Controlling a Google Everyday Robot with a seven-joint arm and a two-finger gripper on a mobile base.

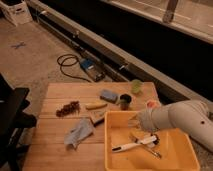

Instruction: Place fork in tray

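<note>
The yellow tray (114, 150) sits on the front right of the wooden table (55, 145). Inside it lie a white-handled utensil (135, 145) and the thin grey-brown fork (152, 151), which crosses under the utensil's white handle. My white arm reaches in from the right. My gripper (134, 121) hangs over the tray's back wall, above and a little left of the fork. It holds nothing that I can see.
On the table are a blue-grey cloth (80, 132), a brown cluster (68, 108), a stubby yellow piece (95, 105), a blue sponge (108, 95), a dark cup (125, 102) and a green cup (136, 86). A black chair (12, 115) stands to the left.
</note>
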